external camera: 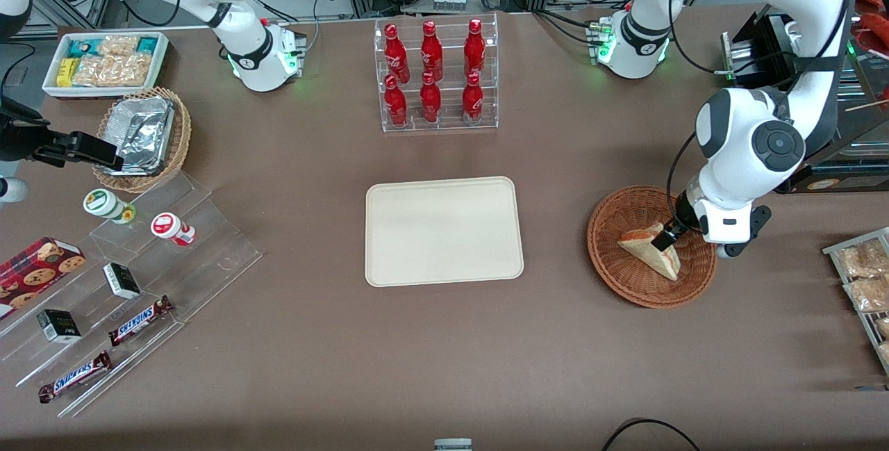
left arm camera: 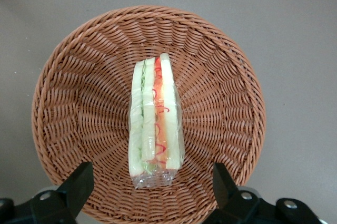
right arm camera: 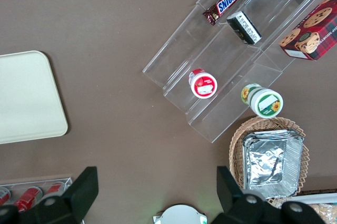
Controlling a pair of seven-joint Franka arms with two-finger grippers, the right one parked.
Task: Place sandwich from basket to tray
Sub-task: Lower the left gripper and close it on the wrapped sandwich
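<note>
The sandwich (external camera: 651,251) (left arm camera: 156,113), wrapped in clear film, lies in the reddish-brown wicker basket (external camera: 605,256) (left arm camera: 68,103) toward the working arm's end of the table. Its cut edge shows pale bread, green and red-orange layers. My gripper (external camera: 670,235) (left arm camera: 151,184) hangs just above the basket, open, with its black fingers (left arm camera: 79,182) spread wide on either side of one end of the sandwich and not touching it. The cream tray (external camera: 444,228) (right arm camera: 26,97) lies bare at the table's middle, beside the basket.
A clear rack of red bottles (external camera: 436,76) stands farther from the front camera than the tray. Toward the parked arm's end are a tan foil-filled basket (external camera: 142,138), a white snack bin (external camera: 104,62) and acrylic steps with snacks (external camera: 139,277). Packets on a rack (external camera: 865,277) lie near the basket.
</note>
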